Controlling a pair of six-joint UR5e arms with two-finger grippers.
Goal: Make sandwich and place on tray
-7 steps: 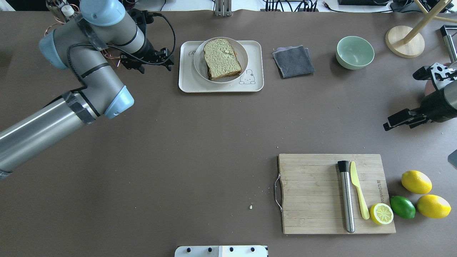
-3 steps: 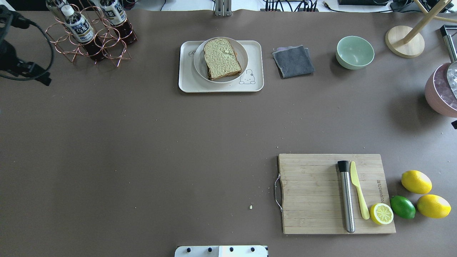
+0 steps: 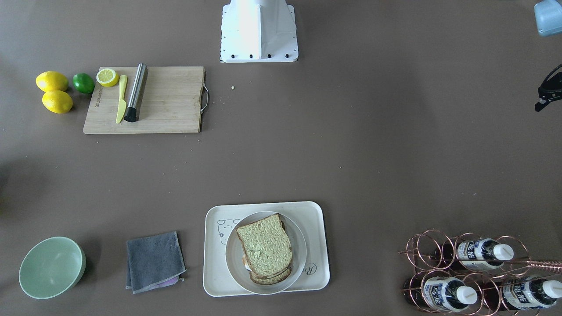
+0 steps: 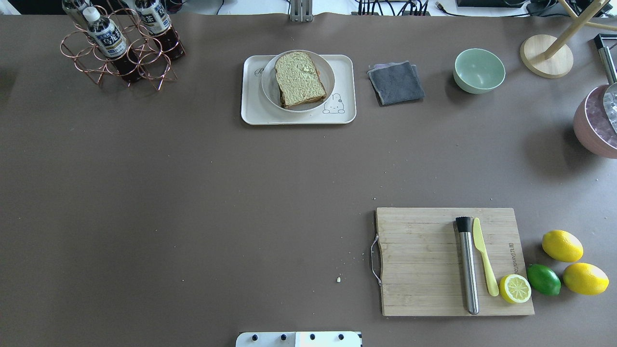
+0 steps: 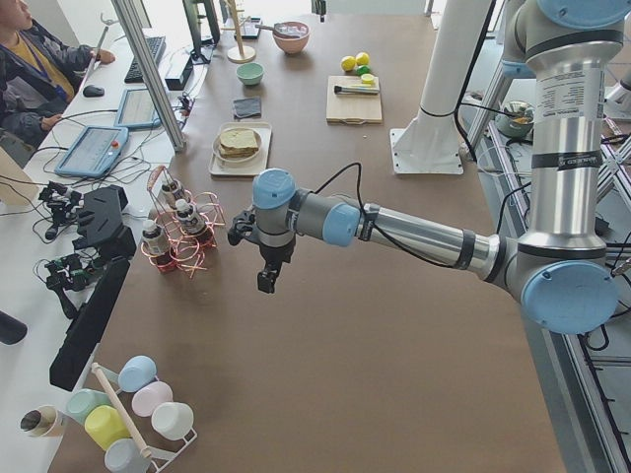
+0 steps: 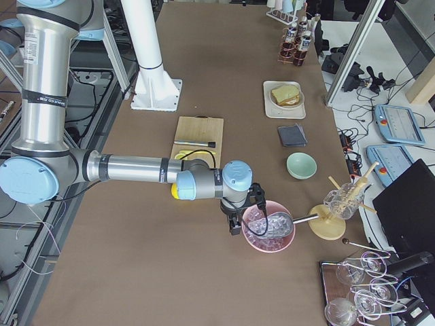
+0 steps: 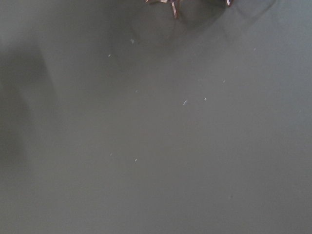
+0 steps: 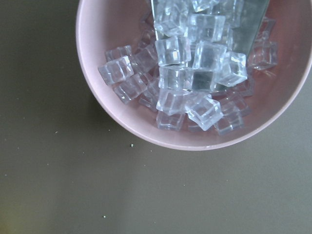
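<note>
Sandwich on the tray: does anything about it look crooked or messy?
Slightly. On the sandwich the top slice sits skewed, so the lower slice pokes out. It rests on a plate on the tray. A few crumbs lie on the table beside the cutting board.

the top slice hides most filling in the sandwich (image 4: 300, 77), and the plate (image 4: 268, 89) covers script on the tray (image 4: 250, 113). the overhead view's edge crops the pink bowl (image 4: 593, 130). the left gripper (image 5: 264, 286) and right gripper (image 6: 234, 227) show too small to read.
</note>
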